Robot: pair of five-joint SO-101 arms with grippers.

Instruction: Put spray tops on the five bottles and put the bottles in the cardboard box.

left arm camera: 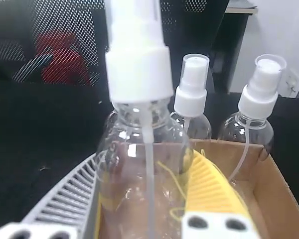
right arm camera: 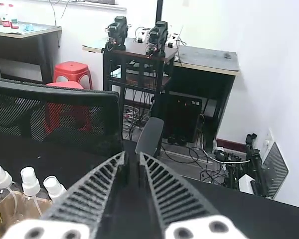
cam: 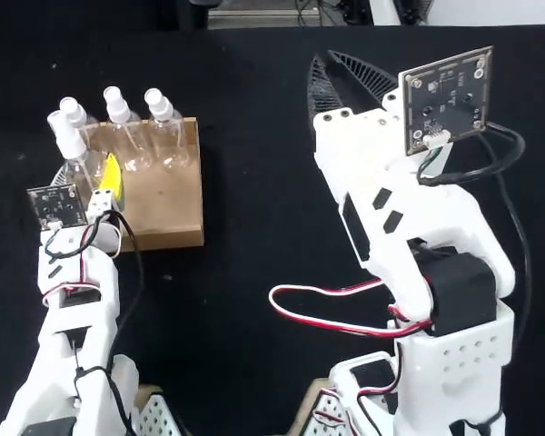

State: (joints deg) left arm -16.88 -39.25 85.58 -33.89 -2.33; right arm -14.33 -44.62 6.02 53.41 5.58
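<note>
Here we see the left gripper (cam: pixel 89 177) clamped on 1 capped bottle (left arm camera: pixel 139 149) at the left side of the cardboard box (cam: pixel 168 213), where 3 other capped bottles (cam: pixel 123 136) stand along the far side. The right gripper (right arm camera: pixel 132 158) hangs empty above the table to the right, jaws only slightly apart.

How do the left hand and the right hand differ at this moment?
The left hand is shut on a clear plastic spray bottle; the right hand holds nothing. The left hand sits at the brown cardboard box, while the right hand is over the black table, well apart from the box. Both sit on white arms and point toward the table's far side.
</note>
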